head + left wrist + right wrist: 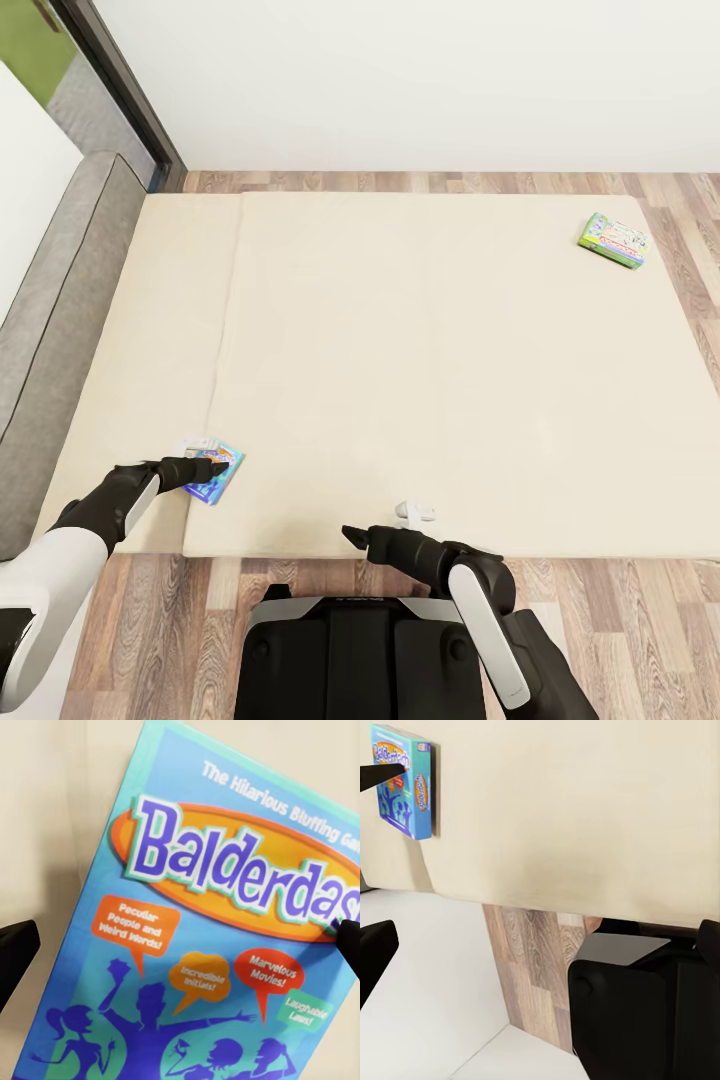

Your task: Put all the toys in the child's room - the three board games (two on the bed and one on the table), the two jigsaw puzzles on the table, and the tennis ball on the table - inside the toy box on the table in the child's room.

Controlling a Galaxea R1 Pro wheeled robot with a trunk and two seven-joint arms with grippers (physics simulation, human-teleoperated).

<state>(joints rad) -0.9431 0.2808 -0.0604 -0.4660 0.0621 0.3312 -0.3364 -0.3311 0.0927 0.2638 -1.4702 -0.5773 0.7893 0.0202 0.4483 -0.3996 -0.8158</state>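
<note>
A blue board game [218, 474] titled Balderdash lies flat near the front left corner of the bed [420, 380]. My left gripper [212, 467] hovers just over it, open. In the left wrist view the box lid [202, 945] is close up, with one black fingertip [15, 952] off its edge and the other over its far side. A pastel board game with a green edge [612, 241] lies at the bed's far right corner. My right gripper [352, 535] hangs open at the bed's front edge, holding nothing. The right wrist view shows the blue box [401, 781] on the mattress.
A low grey headboard [50, 320] runs along the bed's left side. A dark-framed window [120, 80] stands at the back left by the white wall. Wood-plank floor [690, 240] surrounds the bed. My dark base [350, 650] stands against the front edge.
</note>
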